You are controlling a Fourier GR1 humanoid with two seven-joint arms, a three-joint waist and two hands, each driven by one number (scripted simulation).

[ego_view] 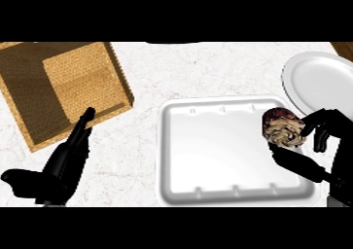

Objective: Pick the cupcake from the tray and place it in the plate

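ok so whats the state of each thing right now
cupcake: gripped, at right edge of tray
tray: otherwise bare
right hand: curled round cupcake
left hand: open, resting
plate: bare
wooden box: nothing inside

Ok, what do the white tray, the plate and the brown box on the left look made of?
White tray: looks like moulded foam or thin plastic, matte, with pressed notches along its rounded rim. Plate: smooth plain white, possibly ceramic or plastic; the look leaves it open. Box: wood, judging by its brown grain, matte.
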